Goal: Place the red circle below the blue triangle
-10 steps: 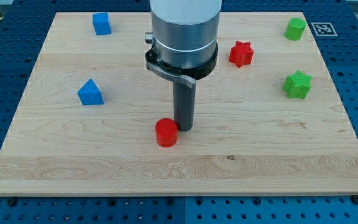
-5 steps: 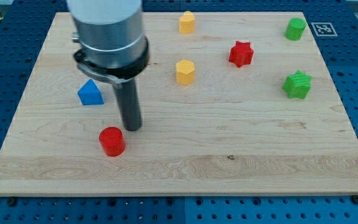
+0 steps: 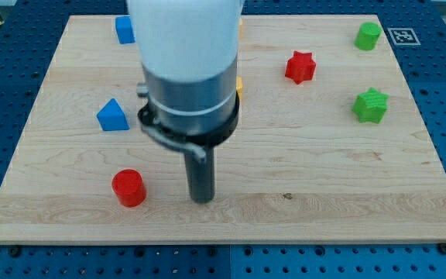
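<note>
The red circle (image 3: 128, 187) stands on the wooden board near the view's bottom left. The blue triangle (image 3: 112, 115) is above it, slightly to the view's left, with a clear gap between them. My tip (image 3: 201, 199) rests on the board to the view's right of the red circle, apart from it by about two block widths. The arm's body hides part of the board's upper middle.
A blue block (image 3: 124, 29) sits at the view's top left. A red star (image 3: 300, 67), a green star (image 3: 371, 105) and a green block (image 3: 368, 36) lie on the view's right. A yellow block (image 3: 239, 87) peeks out beside the arm.
The red circle has slid left across the board and now lies below the blue triangle. My tip has since moved right and down, away from the circle.
</note>
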Robot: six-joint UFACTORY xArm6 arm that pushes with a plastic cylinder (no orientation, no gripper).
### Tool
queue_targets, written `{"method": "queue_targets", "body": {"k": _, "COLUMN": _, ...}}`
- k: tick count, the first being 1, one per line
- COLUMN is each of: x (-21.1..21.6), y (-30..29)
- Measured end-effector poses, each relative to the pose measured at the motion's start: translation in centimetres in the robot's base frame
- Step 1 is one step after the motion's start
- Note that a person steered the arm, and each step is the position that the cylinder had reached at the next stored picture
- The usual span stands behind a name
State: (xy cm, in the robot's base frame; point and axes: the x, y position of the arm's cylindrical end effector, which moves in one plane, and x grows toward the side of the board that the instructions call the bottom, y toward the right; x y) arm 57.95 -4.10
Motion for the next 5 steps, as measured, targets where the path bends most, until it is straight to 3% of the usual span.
{"method": "queue_targets", "body": {"k": 2, "x": -0.6, "y": -5.2}}
{"method": "queue_targets", "body": {"k": 3, "x": -2.8, "y": -1.8}}
{"method": "queue_targets", "body": {"k": 4, "x": -4.0, "y": -2.7}}
{"method": "queue_targets", "body": {"k": 5, "x": -2.0, "y": -6.1}}
